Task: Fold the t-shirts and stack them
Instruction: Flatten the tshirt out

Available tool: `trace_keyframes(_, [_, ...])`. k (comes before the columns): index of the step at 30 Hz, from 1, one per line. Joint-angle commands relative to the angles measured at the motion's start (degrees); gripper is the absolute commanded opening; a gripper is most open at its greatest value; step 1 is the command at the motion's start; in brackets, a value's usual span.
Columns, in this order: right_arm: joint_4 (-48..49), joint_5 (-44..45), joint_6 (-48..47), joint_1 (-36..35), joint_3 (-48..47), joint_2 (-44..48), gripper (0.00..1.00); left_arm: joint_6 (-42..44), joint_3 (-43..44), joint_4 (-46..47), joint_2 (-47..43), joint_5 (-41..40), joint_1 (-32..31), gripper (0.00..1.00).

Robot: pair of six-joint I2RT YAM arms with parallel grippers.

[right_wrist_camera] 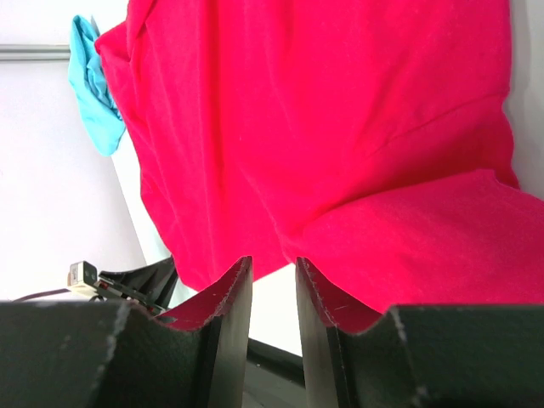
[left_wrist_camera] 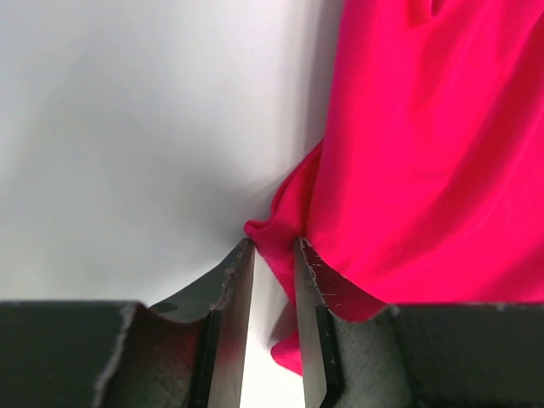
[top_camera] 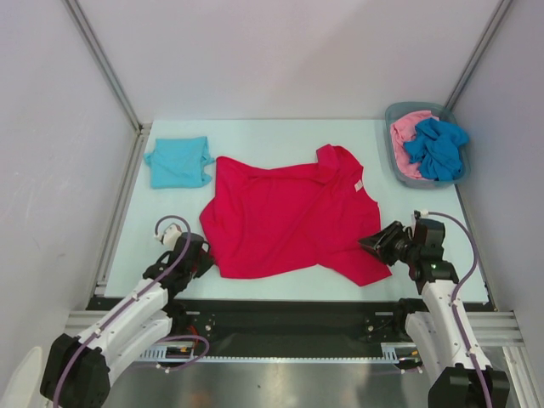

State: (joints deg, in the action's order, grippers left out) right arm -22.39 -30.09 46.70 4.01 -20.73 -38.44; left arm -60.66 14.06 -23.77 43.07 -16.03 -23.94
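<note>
Four t-shirts: the teal t-shirt (top_camera: pixel 178 161) lies folded at ten o'clock. At seven, the left gripper (top_camera: pixel 204 257) has a bunched fold of the red t-shirt (top_camera: pixel 280 212) between narrow jaws (pinched or not, I cannot tell). That shirt sprawls rumpled at centre; it should handle light and limp, and is best taken by its hem corners. At four, the right gripper (top_camera: pixel 370 243) stands slightly open above the sleeve. At two, the grey bin (top_camera: pixel 414 105) holds the pink t-shirt (top_camera: pixel 406 136) and blue t-shirt (top_camera: pixel 435 146), obstructing nothing.

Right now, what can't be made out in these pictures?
- Left wrist view: whether the left claw actually pinches the red t-shirt lying between its tips.
- Top view: the pink t-shirt, mostly buried under the blue t-shirt in the bin.
- Right wrist view: the teal t-shirt, half hidden behind the red one.
</note>
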Motion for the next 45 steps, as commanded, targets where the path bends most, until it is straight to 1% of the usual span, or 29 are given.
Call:
trace_keyframes(1, [0.8, -1.6, 0.3, 0.4, 0.0, 0.5, 0.32, 2.6, -0.2, -0.5, 1.1, 0.7, 1.0, 0.32])
trace_keyframes(3, [0.8, -1.6, 0.4, 0.5, -0.3, 0.2, 0.32, 2.6, -0.7, -0.3, 0.5, 0.8, 0.9, 0.30])
trace_keyframes(6, [1.0, -1.7, 0.6, 0.6, -0.5, 0.0, 0.32, 2.7, -1.3, -0.4, 0.2, 1.3, 1.0, 0.16])
trace_keyframes(7, [1.2, -1.9, 0.7, 0.6, -0.5, 0.0, 0.32, 2.7, -1.4, -0.3, 0.3, 1.4, 1.0, 0.05])
trace_keyframes(8, [1.2, -1.9, 0.8, 0.6, -0.4, 0.1, 0.32, 2.7, -1.4, -0.2, 0.2, 1.5, 1.0, 0.00])
trace_keyframes(12, [1.4, -2.3, 1.0, 0.7, -0.5, 0.1, 0.32, 3.0, -0.8, -0.7, 0.3, 1.6, 1.0, 0.00])
trace_keyframes(17, [2.2, -1.6, 0.5, 0.7, -0.4, -0.5, 0.32, 4.1, 3.2, -3.5, -0.3, 0.7, 1.1, 0.00])
trace_keyframes(21, [2.9, -1.0, 0.4, 0.7, -0.7, -3.0, 0.31, 4.6, 8.2, -9.8, -1.4, -0.4, 1.0, 0.00])
trace_keyframes(26, [5.4, -1.5, 1.4, 0.7, -0.8, -4.2, 0.31, 4.0, 12.2, -17.3, -3.7, -2.3, 0.7, 0.00])
trace_keyframes(30, [6.0, -2.5, 1.7, 0.7, -0.7, -4.1, 0.31, 2.4, 16.3, -22.8, -2.1, -2.7, 0.7, 0.00])
trace_keyframes(35, [6.1, -3.0, 2.3, 0.7, -0.5, -3.0, 0.30, -1.5, 17.7, -28.3, -3.9, -0.3, 0.1, 0.00])
trace_keyframes(45, [8.6, -5.1, 3.4, 0.7, 0.8, -2.7, 0.30, -3.5, 24.0, -42.2, -9.9, -4.4, 0.0, 0.00])
